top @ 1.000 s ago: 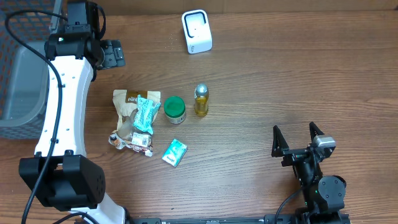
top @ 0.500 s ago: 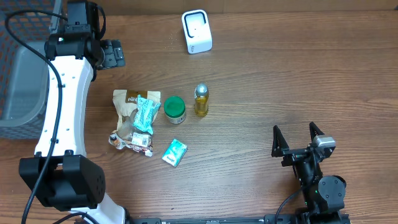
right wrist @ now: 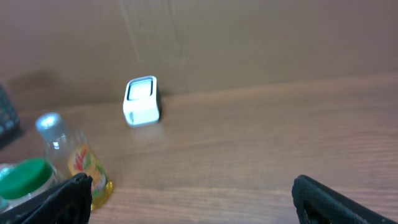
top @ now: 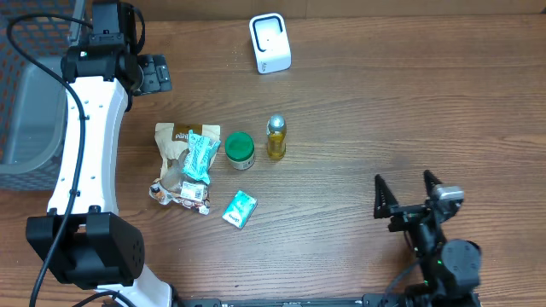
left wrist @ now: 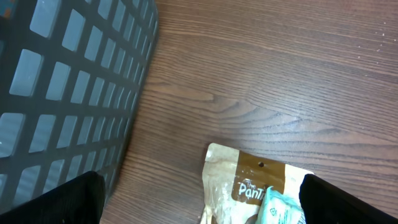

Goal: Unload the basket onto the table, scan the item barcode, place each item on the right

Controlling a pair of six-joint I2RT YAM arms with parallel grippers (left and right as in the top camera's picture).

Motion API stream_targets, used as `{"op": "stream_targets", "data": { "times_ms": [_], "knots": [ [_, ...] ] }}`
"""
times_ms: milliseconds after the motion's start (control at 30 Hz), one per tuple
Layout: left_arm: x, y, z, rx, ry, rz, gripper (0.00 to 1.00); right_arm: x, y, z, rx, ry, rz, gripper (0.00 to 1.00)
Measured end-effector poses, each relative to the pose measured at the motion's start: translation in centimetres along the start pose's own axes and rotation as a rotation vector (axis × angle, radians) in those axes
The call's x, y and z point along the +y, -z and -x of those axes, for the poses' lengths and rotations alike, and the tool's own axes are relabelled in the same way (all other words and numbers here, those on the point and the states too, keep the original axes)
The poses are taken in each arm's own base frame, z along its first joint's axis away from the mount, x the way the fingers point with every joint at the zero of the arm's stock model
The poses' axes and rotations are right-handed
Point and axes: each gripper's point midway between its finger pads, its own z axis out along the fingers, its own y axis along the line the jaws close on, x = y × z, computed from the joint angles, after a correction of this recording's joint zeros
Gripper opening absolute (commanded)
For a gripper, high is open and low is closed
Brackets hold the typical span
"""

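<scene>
**Both grippers spread, goods untouched at mid-counter**

My left gripper [top: 155, 74] hangs with its jaws wide apart and nothing between them, near the counter's [top: 384, 102] 10 o'clock corner, just beside the grey basket [top: 26, 102]. The goods lie toward 5 o'clock from it, well apart. My right gripper [top: 403, 183] is spread just as wide and empty at the 5 o'clock side; from there the goods sit toward 10 o'clock.

Counted: one white scanner [top: 270, 43], one bottle [top: 275, 138] of yellow liquid, one green-lidded jar [top: 240, 150], one brown pouch [top: 177, 145], one teal packet [top: 200, 155], one small teal box [top: 240, 209], one crumpled wrapper [top: 177, 194].

The scanner stands at 12 o'clock, its window turned toward 6. The bottle stands upright, cap up, the jar touching or just beside it at 9. The teal packet lies over the pouch, long axis 12 to 6. The small box runs 1 to 7.
</scene>
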Motion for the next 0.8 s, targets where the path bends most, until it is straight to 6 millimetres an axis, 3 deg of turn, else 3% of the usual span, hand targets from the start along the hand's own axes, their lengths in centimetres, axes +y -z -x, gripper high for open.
{"op": "stream_targets", "data": {
  "times_ms": [33,67,267,600,800],
  "knots": [
    [0.0,0.0,0.0,0.0,0.0,0.0,0.99,0.1,0.4,1.2,-0.003,-0.001,-0.009,1.0],
    [0.0,0.0,0.0,0.001,0.0,0.0,0.99,0.3,1.2,4.0,-0.029,-0.004,-0.022,1.0],
    [0.0,0.0,0.0,0.001,-0.001,0.0,1.0,1.0,2.5,9.9,0.087,-0.008,-0.072,1.0],
    [0.0,0.0,0.0,0.001,-0.001,0.0,1.0,2.3,0.2,17.2,0.398,-0.01,-0.138,1.0],
    [0.0,0.0,0.0,0.001,-0.001,0.0,1.0,3.7,-0.6,20.0,0.599,-0.033,-0.126,1.0]
  ]
}}
